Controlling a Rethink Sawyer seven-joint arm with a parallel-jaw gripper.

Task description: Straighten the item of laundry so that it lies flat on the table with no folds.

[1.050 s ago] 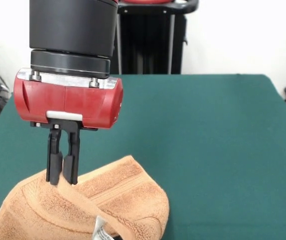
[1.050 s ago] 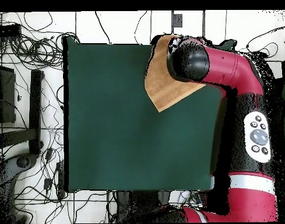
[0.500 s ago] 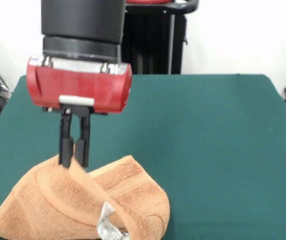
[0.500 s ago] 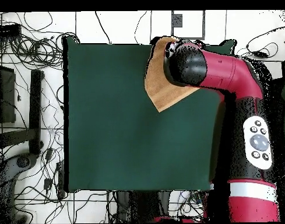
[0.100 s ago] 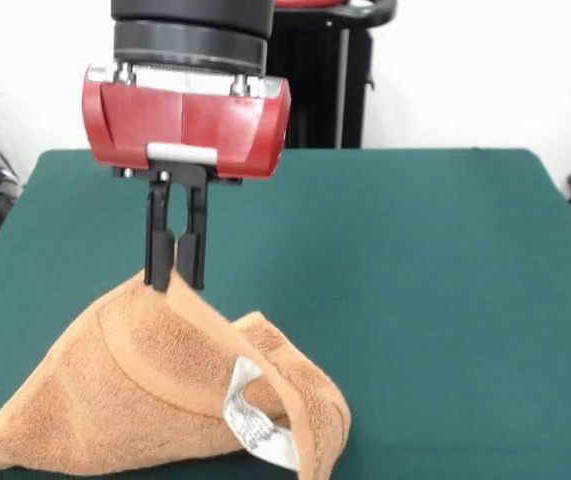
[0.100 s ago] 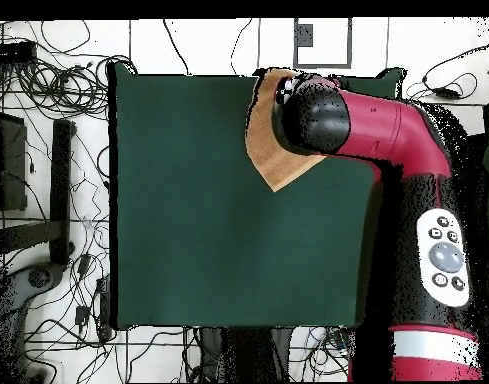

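Observation:
The item of laundry [image 5: 135, 390] is an orange-tan terry towel, pulled up into a peak at the near left of the table [image 5: 415, 260]. My gripper [image 5: 173, 282] is shut on the top of that peak, holding one part of the towel above the green cloth. A white label [image 5: 250, 425] hangs from a fold on the towel's right side. The lower edges still rest on the table. From overhead, the towel [image 6: 270, 165] shows as a pointed orange patch near the table's top right [image 6: 188, 200], mostly covered by the arm, and the gripper is hidden.
The red and black arm [image 6: 388, 130] reaches over the right part of the table in the overhead view. Cables [image 6: 48, 80] and dark stands lie on the floor left of the table. A black pedestal [image 5: 305, 80] stands behind the far edge.
The gripper has risen and shifted right in the front view, drawing the towel up into a taller peak. The label has swung into fuller view.

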